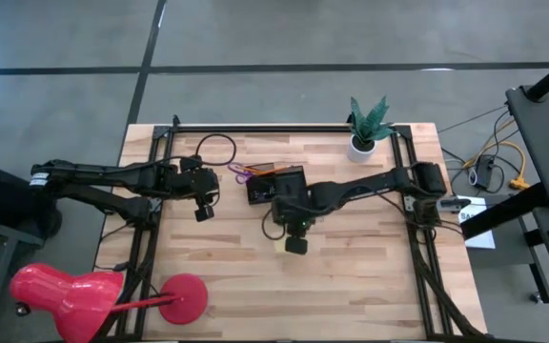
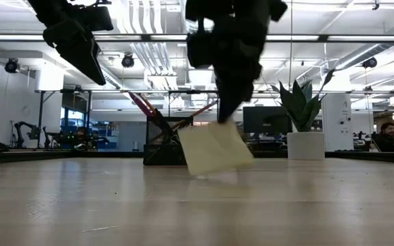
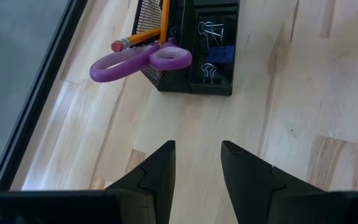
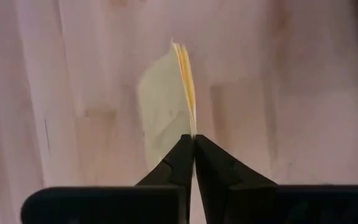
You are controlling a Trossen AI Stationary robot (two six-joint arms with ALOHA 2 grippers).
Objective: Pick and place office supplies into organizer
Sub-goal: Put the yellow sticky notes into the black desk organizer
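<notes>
The yellow sticky-note pad (image 2: 214,154) hangs tilted below my right gripper (image 2: 230,115), which is shut on it near the table's middle (image 1: 295,240). The black organizer (image 1: 274,183) stands just beyond, toward the far edge. In the left wrist view it (image 3: 194,59) holds the purple-handled scissors (image 3: 140,60), the orange pencil (image 3: 139,38) and small clips (image 3: 210,31). My left gripper (image 3: 197,155) is open and hovers left of the organizer (image 1: 203,208), touching nothing. My right gripper pinches the sticky-note pad by its upper edge (image 4: 190,127) between the two fingertips, coming from above and pointing down. The pad hangs tilted below the fingers, one corner (image 2: 198,172) lowest and close to the table; whether that corner touches the wood I cannot tell.
A white pot with a green plant (image 1: 365,129) stands at the far edge, right of the organizer. A red desk lamp (image 1: 93,295) sits at the near left corner. Bare wood lies along the near side of the table (image 1: 351,286).
</notes>
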